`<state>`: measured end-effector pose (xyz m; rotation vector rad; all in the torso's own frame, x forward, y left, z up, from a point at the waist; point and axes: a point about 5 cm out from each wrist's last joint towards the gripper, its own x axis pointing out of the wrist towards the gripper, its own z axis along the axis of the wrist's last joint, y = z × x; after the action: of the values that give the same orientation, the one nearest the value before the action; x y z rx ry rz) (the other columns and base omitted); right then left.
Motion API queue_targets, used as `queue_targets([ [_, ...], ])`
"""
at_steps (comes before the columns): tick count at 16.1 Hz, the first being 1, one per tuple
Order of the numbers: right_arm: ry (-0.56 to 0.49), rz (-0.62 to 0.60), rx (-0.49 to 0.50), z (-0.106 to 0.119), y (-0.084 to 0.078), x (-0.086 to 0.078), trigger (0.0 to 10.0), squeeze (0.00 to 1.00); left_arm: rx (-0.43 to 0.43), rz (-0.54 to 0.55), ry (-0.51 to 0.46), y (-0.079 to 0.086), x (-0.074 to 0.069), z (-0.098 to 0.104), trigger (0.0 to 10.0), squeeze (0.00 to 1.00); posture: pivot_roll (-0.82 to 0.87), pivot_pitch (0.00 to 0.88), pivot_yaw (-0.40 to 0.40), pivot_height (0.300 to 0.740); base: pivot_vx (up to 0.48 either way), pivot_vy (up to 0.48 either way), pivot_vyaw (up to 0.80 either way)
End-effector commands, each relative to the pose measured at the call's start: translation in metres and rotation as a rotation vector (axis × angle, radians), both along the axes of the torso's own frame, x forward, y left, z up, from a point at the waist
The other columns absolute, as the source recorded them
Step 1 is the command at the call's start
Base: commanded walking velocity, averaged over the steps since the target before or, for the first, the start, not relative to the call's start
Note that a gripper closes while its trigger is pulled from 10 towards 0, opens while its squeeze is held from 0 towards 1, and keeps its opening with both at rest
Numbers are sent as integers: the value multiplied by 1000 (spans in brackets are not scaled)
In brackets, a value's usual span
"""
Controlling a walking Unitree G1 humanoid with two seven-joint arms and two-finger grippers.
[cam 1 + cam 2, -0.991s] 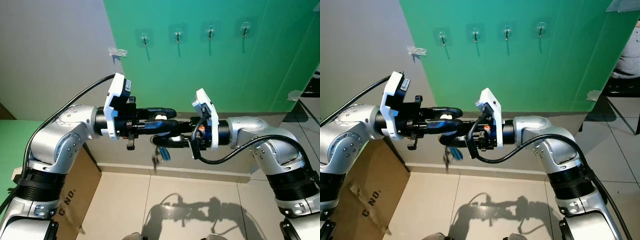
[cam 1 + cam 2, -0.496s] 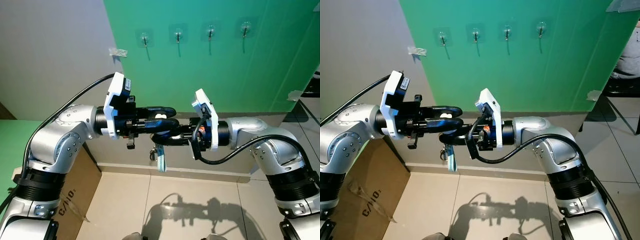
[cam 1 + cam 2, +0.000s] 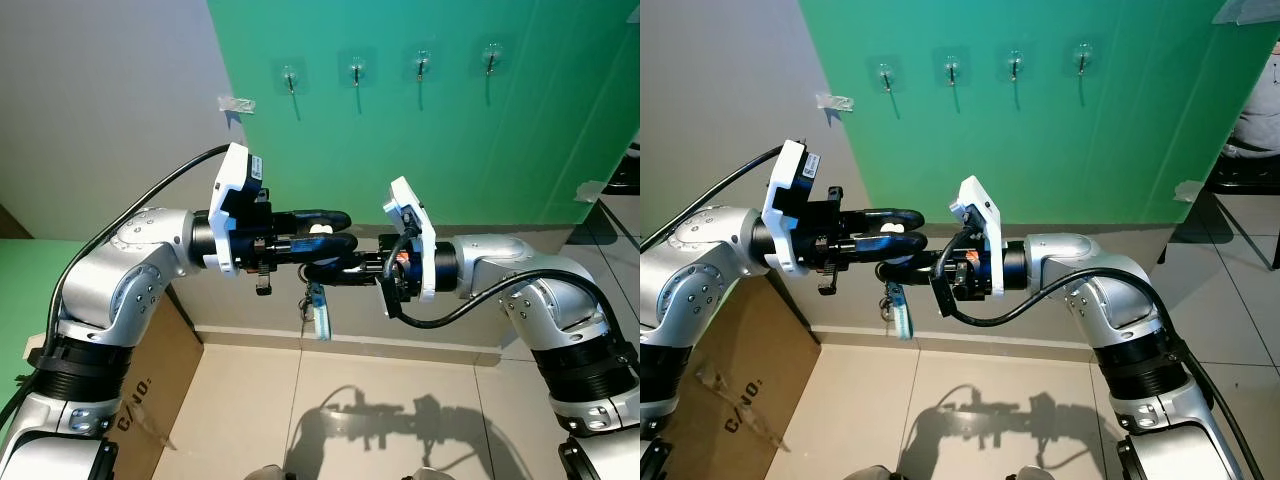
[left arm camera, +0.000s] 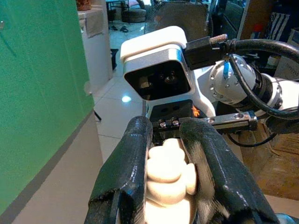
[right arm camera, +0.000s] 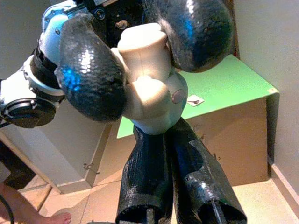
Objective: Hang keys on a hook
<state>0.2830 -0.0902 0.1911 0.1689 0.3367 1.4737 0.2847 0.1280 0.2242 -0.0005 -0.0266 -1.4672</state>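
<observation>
A cream figure charm (image 3: 319, 232) sits clamped between the fingers of my left gripper (image 3: 335, 229), which is shut on it (image 4: 169, 173). From it hang the keys with a blue tag (image 3: 318, 311), dangling freely. My right gripper (image 3: 322, 270) points at the left one from the opposite side, just under it. Its fingers (image 5: 154, 177) are closed together at the charm's lower end (image 5: 152, 100). Several hooks (image 3: 355, 72) are stuck in a row high on the green wall, well above and beyond both grippers.
A cardboard box (image 3: 150, 385) stands low on my left by the wall. A baseboard ledge (image 3: 400, 345) runs under the green panel (image 3: 520, 150), with tiled floor below. A person's bare foot (image 5: 52, 218) shows on the floor in the right wrist view.
My right gripper has stayed nearly in place under the left one. The keys, swinging and blurred before, now hang straight down.
</observation>
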Motion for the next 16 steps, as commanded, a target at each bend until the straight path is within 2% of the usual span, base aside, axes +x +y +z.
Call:
queue_targets([
  [1, -26, -20, 26, 7, -1, 1, 0, 0, 23, 5, -18, -1, 2, 0, 0, 0, -217, 0, 133, 736, 0, 0, 0],
  [4, -24, -22, 19, 6, -2, 0, 0, 0, 32, 5, -16, -2, 2, -3, 0, 0, -222, 0, 132, 736, 0, 0, 0],
  [5, -23, -22, 17, 6, -2, 0, 0, 0, 38, 27, -30, -3, 4, -2, 1216, 0, -222, 0, 132, 736, 0, 0, 0],
  [6, -22, -23, 17, 6, -3, 1, 0, 0, 41, 38, -36, -3, 5, -2, 1216, 0, -222, 0, 132, 736, 0, 0, 0],
  [7, -22, -22, 15, 6, -2, 0, 0, 0, 34, 48, -23, -3, 6, -2, 10000, 1000, -222, 0, 131, 736, 0, 0, 0],
  [10, -21, -21, 12, 5, -2, 0, 0, 0, 41, 101, -34, -1, 12, -2, 10000, 1000, -221, 0, 130, 736, 0, 0, 0],
  [13, -22, -32, 5, 3, -3, 1, 0, 0, 19, 221, -43, 6, 26, 2, 10000, 1000, -221, 0, 131, 736, 0, 0, 0],
  [15, -35, -88, -3, -1, -4, 5, 0, 0, 10, 424, -49, 19, 46, 3, 10000, 1000, -221, 0, 130, 736, 0, 0, 0],
  [16, -39, -102, -5, -1, -4, 7, 0, 0, 13, 455, -49, 21, 49, 2, 10000, 1000, -221, 0, 130, 736, 0, 0, 0],
])
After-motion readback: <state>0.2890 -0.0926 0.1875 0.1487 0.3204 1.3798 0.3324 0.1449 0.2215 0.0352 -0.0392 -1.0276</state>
